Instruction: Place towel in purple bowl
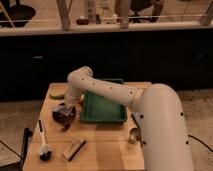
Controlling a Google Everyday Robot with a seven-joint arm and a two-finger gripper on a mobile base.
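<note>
**Towel going into the purple bowl**

Gripper hangs directly above the bowl. A pale bundle that I take for the towel sits at the bowl's top, just beneath it. I cannot tell whether the gripper is open or holding the cloth. I judge this the placing step; next I would want a release, then a straight lift. A green tray lies just beside the bowl. No writing is readable.

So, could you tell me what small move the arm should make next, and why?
Probably let the towel go right there: the gripper is down at the purple bowl left of the green tray, and pale cloth appears to lie inside the bowl's rim, so no further travel seems needed.
</note>
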